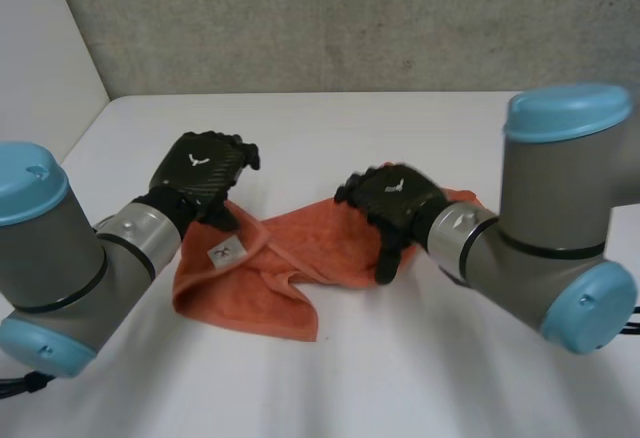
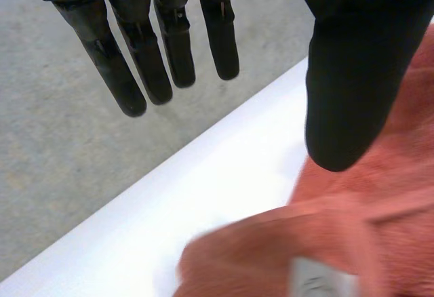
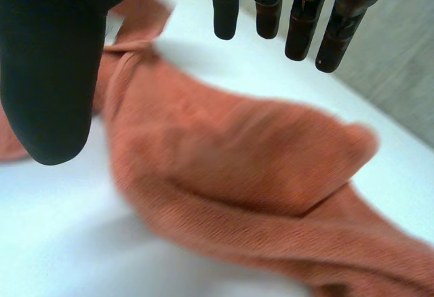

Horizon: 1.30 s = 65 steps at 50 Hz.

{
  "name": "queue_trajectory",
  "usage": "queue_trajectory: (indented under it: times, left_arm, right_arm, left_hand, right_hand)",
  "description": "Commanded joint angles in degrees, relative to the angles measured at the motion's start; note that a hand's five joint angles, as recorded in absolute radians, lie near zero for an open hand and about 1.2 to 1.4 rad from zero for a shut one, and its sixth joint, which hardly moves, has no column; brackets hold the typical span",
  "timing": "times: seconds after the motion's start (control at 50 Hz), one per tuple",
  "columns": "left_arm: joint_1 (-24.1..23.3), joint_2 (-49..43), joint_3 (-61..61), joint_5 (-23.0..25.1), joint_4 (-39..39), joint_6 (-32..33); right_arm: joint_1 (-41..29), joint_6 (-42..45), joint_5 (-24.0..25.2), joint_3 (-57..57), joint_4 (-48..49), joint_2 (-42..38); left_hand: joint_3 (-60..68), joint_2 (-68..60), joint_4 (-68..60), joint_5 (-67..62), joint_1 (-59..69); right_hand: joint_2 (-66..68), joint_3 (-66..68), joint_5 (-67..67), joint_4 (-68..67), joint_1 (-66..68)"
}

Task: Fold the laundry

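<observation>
Orange towel (image 1: 262,263), crumpled, seemingly partly folded, white tag up, on table

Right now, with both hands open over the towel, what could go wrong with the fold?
1. The orange towel lies bunched and twisted; folding from here would likely trap creases.
2. The left hand and right hand are open, holding nothing; closing on a ridge might pinch several layers at once.
3. The right hand hangs over a raised fold, not a corner, so a pull could bunch it further.
</observation>
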<state>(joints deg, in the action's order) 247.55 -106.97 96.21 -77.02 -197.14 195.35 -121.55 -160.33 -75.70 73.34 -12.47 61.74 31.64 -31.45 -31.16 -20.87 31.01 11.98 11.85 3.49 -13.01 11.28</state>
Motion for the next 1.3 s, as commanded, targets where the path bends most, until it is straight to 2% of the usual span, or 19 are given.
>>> queue_trajectory:
  times: [0.02, 0.14, 0.24, 0.26, 0.36, 0.38, 0.44, 0.6, 0.7, 0.8, 1.06, 1.3]
  left_arm:
    - [-4.09, 7.30, -1.72, -0.85, 7.38, -0.49]
    - [-6.38, 9.41, -4.71, -2.34, 8.00, -3.04]
    - [-7.96, 7.31, -7.26, -7.17, 7.91, -4.80]
    - [-8.83, 2.87, -9.53, -10.92, 8.08, -4.89]
    - [-13.49, -7.27, -16.48, -17.37, 8.96, -4.71]
    - [-13.50, -7.28, -16.49, -17.38, 8.97, -4.71]
    - [-14.20, -15.35, -21.66, -20.01, 9.49, -4.63]
    - [-14.29, -26.53, -28.00, -21.24, 9.32, -2.34]
    - [-13.59, -27.50, -28.01, -24.93, 9.23, 1.34]
    - [-10.61, -26.19, -27.04, -27.75, 8.97, 4.51]
    - [-4.37, -20.91, -23.35, -27.84, 8.79, 5.39]
    - [-0.14, -20.64, -20.36, -27.66, 9.14, 5.48]
  right_arm:
    - [2.90, -2.54, 0.12, 4.07, 2.36, 5.58]
    - [4.48, -1.66, 0.03, 7.94, 4.56, 6.73]
    - [4.83, -1.57, -0.06, 9.62, 5.70, 6.82]
    - [4.83, -1.57, -0.06, 9.80, 5.88, 6.82]
    - [4.66, -1.48, -0.41, 10.24, 6.84, 6.82]
    - [4.66, -1.48, -0.58, 10.33, 6.93, 6.73]
    - [4.57, -1.39, -1.11, 10.50, 7.02, 6.64]
    - [4.48, -0.07, -1.81, 11.73, 7.46, 5.94]
    - [4.74, 0.80, -2.34, 11.82, 7.46, 5.85]
    - [4.83, 1.68, -2.34, 11.82, 7.72, 5.85]
    - [4.75, 1.95, -2.43, 11.47, 7.81, 3.92]
    - [4.83, 2.47, -2.52, 10.06, 7.64, 1.72]
  left_hand:
    - [-3.09, 2.90, 2.60, 2.32, -2.46]
    - [-2.58, 2.40, 2.10, 1.82, -1.96]
    - [-2.58, 2.40, 2.10, 1.82, -1.96]
    - [-2.58, 2.40, 2.10, 1.82, -1.96]
    - [-2.58, 2.40, 2.10, 1.82, -1.96]
    - [-2.58, 2.40, 2.10, 1.82, -1.96]
    - [-2.75, 2.57, 2.27, 1.98, -2.13]
    - [-2.41, 2.23, 1.93, 1.65, -1.79]
    - [-2.41, 2.23, 1.93, 1.65, -1.79]
    - [-2.58, 2.40, 2.10, 1.82, -1.96]
    - [-2.75, 2.57, 2.27, 1.99, -2.13]
    - [-2.58, 2.40, 2.10, 1.82, -1.96]
  right_hand:
    - [-1.98, -1.85, -3.49, 3.01, -1.28]
    - [-1.98, -1.85, -3.49, 3.01, -1.28]
    - [-1.98, -1.85, -3.49, 3.01, -1.28]
    - [-1.98, -1.85, -3.49, 3.01, -1.28]
    - [-1.98, -1.85, -3.49, 3.01, -1.28]
    - [-1.98, -1.85, -3.49, 3.01, -1.28]
    - [-1.98, -1.85, -3.49, 3.01, -1.28]
    - [-1.98, -1.85, -3.49, 3.01, -1.28]
    - [-1.98, -1.85, -3.49, 3.01, -1.28]
    - [-1.98, -1.85, -3.49, 3.01, -1.28]
    - [-1.98, -1.85, -3.49, 3.01, -1.28]
    - [-1.98, -1.85, -3.49, 3.01, -1.28]
